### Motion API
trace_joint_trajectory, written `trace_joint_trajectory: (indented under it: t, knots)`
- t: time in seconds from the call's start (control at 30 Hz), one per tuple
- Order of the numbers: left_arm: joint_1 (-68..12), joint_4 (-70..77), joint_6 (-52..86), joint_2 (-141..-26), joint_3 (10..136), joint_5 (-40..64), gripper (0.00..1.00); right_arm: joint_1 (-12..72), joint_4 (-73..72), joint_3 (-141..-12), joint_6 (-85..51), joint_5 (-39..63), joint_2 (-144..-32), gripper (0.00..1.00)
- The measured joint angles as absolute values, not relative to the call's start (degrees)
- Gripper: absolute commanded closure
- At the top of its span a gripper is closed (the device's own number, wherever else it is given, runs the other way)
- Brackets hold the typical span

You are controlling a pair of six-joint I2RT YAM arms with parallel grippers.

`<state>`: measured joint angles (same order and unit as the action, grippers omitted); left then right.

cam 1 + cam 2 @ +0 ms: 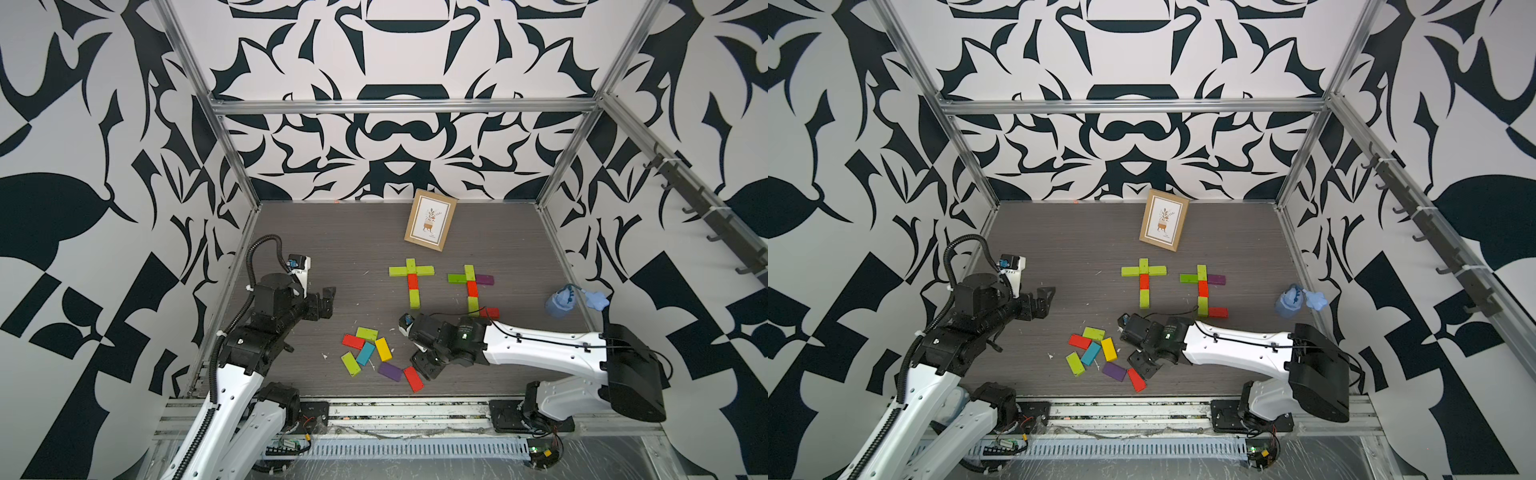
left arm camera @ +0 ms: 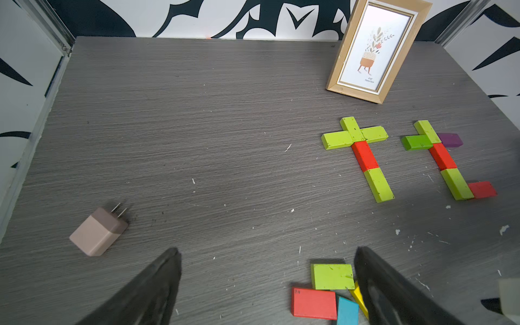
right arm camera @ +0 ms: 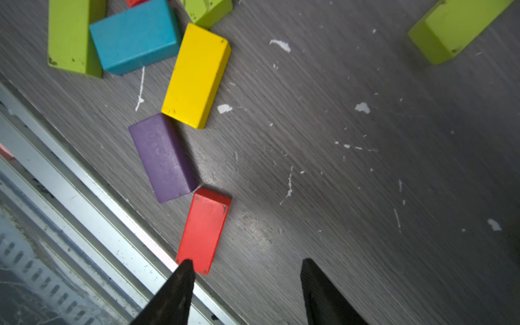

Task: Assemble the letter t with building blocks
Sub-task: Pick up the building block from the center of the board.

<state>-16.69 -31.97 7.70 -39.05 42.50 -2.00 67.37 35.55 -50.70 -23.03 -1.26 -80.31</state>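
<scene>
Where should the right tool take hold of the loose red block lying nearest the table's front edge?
Probably across its two long sides at mid-length, descending from straight above. The red block lies flat, so only its thin side faces can be pinched; one corner nearly meets the purple block, while both long sides are clear. The right tool stands open beside it.
</scene>
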Motion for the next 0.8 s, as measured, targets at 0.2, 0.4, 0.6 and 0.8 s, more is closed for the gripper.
trace_joint_trajectory:
  t: [0.2,0.4,0.6,0.8]
  knots:
    - [-16.69,-31.97,7.70,-39.05,42.50,-2.00,0.00,69.76,34.04,-50.57,-26.00,-0.16,-84.60,0.34]
    - [-16.69,-31.97,7.68,-39.05,42.50,-2.00,0.00,71.29,32.14,-50.57,-28.80,0.36,-89.52,0.36]
    - [-16.69,-31.99,7.68,-39.07,42.48,-2.00,0.00,71.40,31.73,-50.61,-30.13,0.38,-92.25,0.38]
    - [-16.69,-31.99,7.68,-39.07,42.48,-2.11,0.00,71.42,33.50,-52.75,-30.57,-0.38,-94.45,0.46]
